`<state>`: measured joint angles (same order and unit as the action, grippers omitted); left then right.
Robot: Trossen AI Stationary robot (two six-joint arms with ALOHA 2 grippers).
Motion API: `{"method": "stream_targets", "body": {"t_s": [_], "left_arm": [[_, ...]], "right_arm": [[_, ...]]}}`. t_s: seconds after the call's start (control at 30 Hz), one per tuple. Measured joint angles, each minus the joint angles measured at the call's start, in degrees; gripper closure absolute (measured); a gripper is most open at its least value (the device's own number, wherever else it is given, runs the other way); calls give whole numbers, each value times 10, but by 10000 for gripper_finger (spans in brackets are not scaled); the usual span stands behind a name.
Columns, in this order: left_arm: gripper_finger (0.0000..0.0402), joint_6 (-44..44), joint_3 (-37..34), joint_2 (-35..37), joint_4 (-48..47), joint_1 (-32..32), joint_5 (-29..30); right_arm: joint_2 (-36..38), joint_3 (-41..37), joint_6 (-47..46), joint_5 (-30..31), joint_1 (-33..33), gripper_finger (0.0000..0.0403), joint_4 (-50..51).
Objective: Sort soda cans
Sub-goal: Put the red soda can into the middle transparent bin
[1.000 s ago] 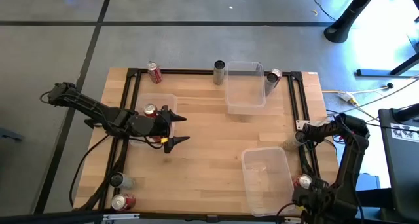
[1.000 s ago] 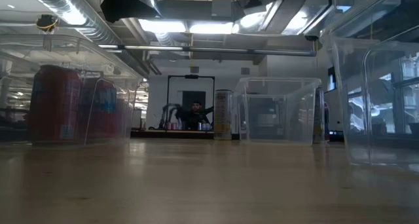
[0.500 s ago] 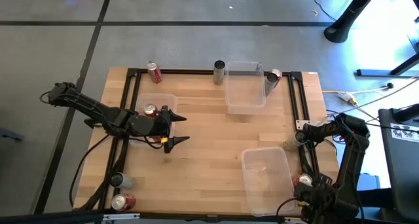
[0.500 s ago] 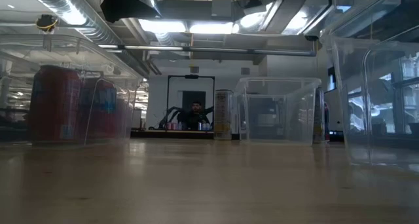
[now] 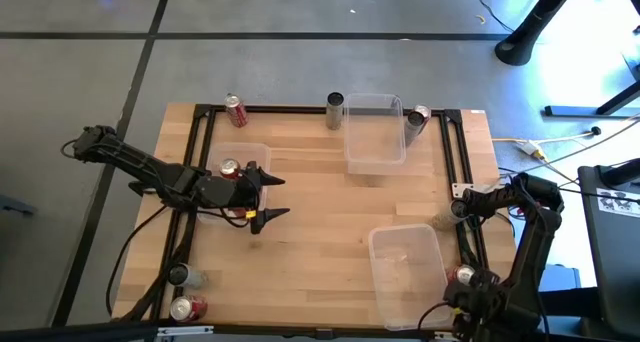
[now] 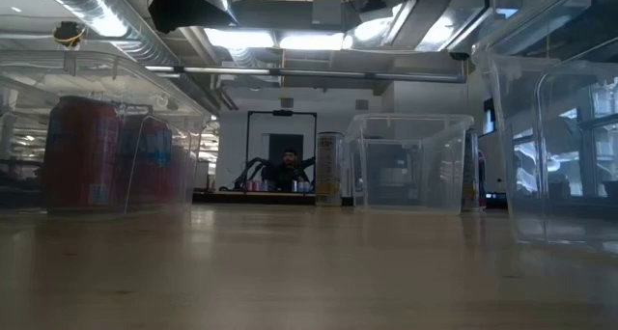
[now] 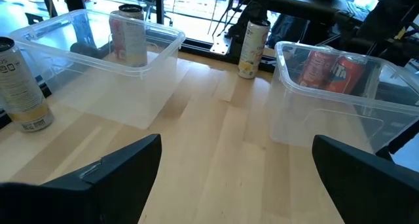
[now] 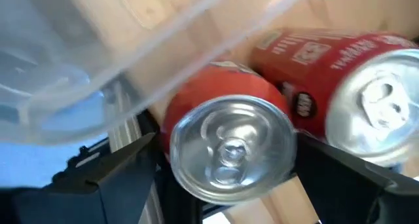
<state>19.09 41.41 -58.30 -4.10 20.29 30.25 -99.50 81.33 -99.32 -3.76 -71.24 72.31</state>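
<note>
The left claw (image 5: 268,196) hangs over the left half of the tabletop (image 5: 310,197), its two fingers spread wide apart with nothing between them. It sits just beside a clear bin (image 5: 240,160) that holds a red can (image 5: 229,169).

The right claw (image 8: 222,165) is down at the near right corner of the tabletop, beside the near clear bin (image 5: 407,272). Its fingers stand apart on either side of a red can (image 8: 226,135) that stands upright with its silver top facing the wrist camera. Whether the fingers touch that can I cannot tell. A second red can (image 8: 340,86) stands right against the first.

The other cans are scattered around the edges. A red one (image 5: 236,109) rests at the far left corner, and a tall dark one (image 5: 335,110) stands upright just beside the far clear bin (image 5: 374,132). Another can (image 5: 417,120) stands at that bin's right side. At the near left corner lie a grey can (image 5: 181,275) and a red one (image 5: 186,308), close together.

In the low view a person (image 6: 287,169) shows in the room beyond the tabletop.
</note>
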Motion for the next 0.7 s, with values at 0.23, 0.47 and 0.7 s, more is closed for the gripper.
{"method": "stream_targets", "body": {"t_s": [0.23,0.47,0.7], "left_arm": [[18,0,0,0,0,0,0],[18,0,0,0,0,0,0],[18,0,0,0,0,0,0]], "right_arm": [[0,-33,1,15,0,59,-66],[0,-66,-2,32,0,60,-107],[0,-50,-11,28,0,116,-96]]}}
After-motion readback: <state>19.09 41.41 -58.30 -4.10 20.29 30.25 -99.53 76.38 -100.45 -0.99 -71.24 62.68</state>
